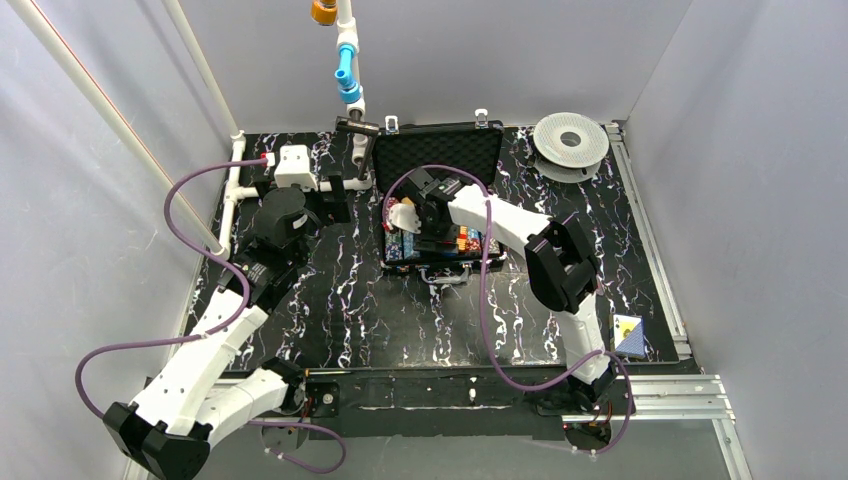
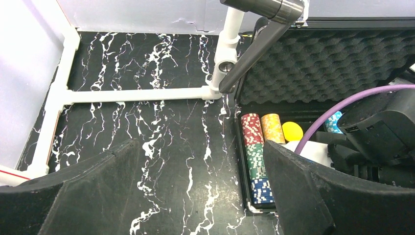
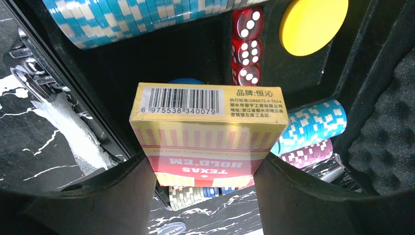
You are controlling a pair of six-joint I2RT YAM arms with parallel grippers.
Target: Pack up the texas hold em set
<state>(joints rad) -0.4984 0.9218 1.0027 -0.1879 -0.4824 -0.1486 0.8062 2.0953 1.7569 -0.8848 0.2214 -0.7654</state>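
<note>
The black briefcase (image 1: 440, 155) lies open at the back middle, its foam lid (image 2: 333, 63) upright. My right gripper (image 1: 412, 218) reaches into it and is shut on a yellow and red card deck box (image 3: 208, 129), held over the tray. Red dice (image 3: 247, 46), a yellow disc (image 3: 313, 24) and light blue chips (image 3: 147, 19) lie beyond the box. My left gripper (image 2: 200, 196) is open and empty over the table, just left of the case. A row of red, green and blue chips (image 2: 254, 156) lies by its right finger.
A round white-grey spool (image 1: 570, 145) stands at the back right. A blue card box (image 1: 630, 335) lies at the front right of the table. A white pipe frame (image 2: 137, 94) and a black clamp arm (image 2: 254, 49) stand left of the case.
</note>
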